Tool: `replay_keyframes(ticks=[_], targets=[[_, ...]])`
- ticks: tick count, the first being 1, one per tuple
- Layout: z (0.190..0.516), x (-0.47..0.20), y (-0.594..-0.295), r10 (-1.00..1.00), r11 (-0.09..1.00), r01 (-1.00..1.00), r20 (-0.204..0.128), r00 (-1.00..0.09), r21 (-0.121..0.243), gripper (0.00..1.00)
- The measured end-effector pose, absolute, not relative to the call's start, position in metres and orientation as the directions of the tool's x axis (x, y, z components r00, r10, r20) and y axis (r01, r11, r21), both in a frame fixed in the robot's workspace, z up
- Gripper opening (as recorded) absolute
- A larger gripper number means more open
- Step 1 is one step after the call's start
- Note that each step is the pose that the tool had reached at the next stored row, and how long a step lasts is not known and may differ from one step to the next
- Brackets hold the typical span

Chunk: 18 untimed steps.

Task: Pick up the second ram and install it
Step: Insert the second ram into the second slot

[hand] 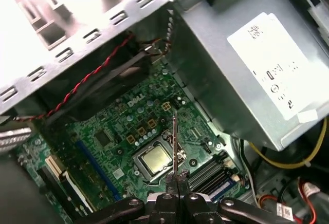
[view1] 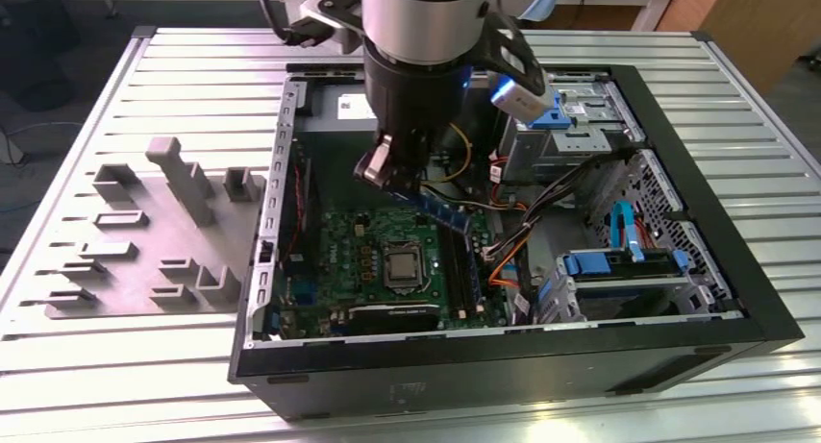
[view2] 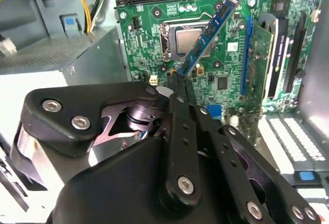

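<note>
Arm: The robot arm (view1: 424,39) reaches down into the open computer case (view1: 513,366). The case lies on the slatted metal table (view1: 115,385).
Jaws: The gripper (view1: 388,179) has its jaws squeezed tight on one end of the second ram (view1: 434,209). The rest of the stick pokes out free.
Where the stick is: It is up in the air over the green motherboard (view1: 372,241), close to the square chip socket (view1: 403,265). It is not in any slot.
How it sits: In the exterior view it slants, and the free end points down toward the exterior view's right. In the second wrist view the second ram (view2: 211,31) runs away from the gripper (view2: 177,77) across the socket (view2: 187,39). In the first wrist view it shows edge-on as a thin line (hand: 175,142).
Slots: The long dark ram slots (view1: 460,270) lie beside the socket, on the exterior view's right. In the first wrist view one of the slots (hand: 211,175) may hold a blue stick, but I cannot be sure.
Nearby: The grey power box (hand: 247,70) is at the side. A grey parts holder (view1: 154,232) sits outside the case.
Step in hand: I think the pick-up is done and the stick is being carried to its place.
What this calls for: I think the stick has to be level and lined up right over a free slot. Then it needs a straight push down.
</note>
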<state>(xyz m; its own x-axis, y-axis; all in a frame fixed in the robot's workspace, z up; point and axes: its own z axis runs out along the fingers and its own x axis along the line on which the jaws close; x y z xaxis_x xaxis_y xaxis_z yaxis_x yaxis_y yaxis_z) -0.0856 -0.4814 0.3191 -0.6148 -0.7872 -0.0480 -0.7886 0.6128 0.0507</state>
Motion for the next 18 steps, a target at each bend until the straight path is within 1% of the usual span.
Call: replay_keyframes(ticks=[18], targets=[[0.3181, -0.0856, -0.4814, -0.583, 0.81, -0.585, -0.048, -0.811, 0.051, 0.11]])
